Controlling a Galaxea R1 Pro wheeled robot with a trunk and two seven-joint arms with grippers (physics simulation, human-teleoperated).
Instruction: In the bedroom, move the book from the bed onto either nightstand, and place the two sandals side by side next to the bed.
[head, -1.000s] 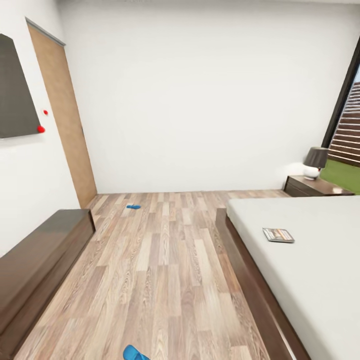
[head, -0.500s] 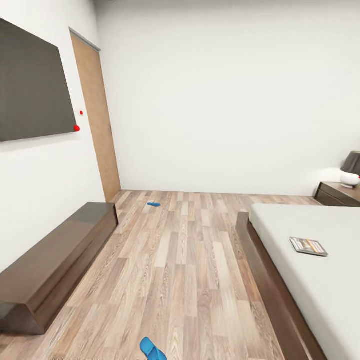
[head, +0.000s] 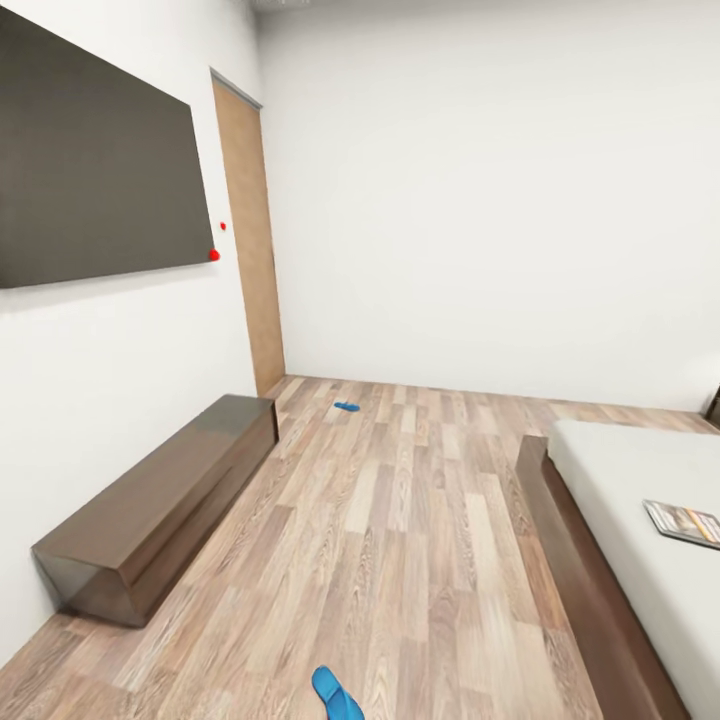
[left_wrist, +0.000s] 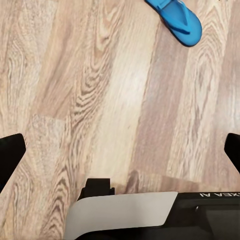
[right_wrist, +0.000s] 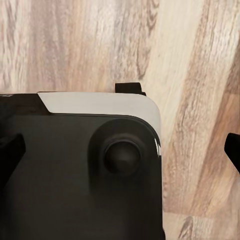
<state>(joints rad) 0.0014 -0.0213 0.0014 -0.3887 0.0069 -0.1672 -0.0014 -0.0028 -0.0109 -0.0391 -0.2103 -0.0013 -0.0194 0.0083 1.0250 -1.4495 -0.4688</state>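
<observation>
The book (head: 685, 523) lies flat on the pale mattress of the bed (head: 620, 470) at the right edge of the head view. One blue sandal (head: 336, 696) lies on the plank floor close in front of me, and the other sandal (head: 347, 406) lies far off near the back wall. A dark sliver of the nightstand (head: 715, 406) shows at the right edge. The near sandal (left_wrist: 178, 19) also appears in the left wrist view, well ahead of my left gripper (left_wrist: 120, 152), which is open over bare floor. My right gripper (right_wrist: 120, 152) is open above my own dark base.
A long low dark-brown cabinet (head: 160, 500) runs along the left wall under a dark wall panel (head: 90, 170). A wooden door (head: 250, 230) stands in the far left corner. Open plank floor (head: 420, 520) lies between cabinet and bed frame.
The whole head view has swung to the left, so the camera moved. The bed, book and sandals shifted right in the picture, and the lamp and most of the nightstand left the frame.
</observation>
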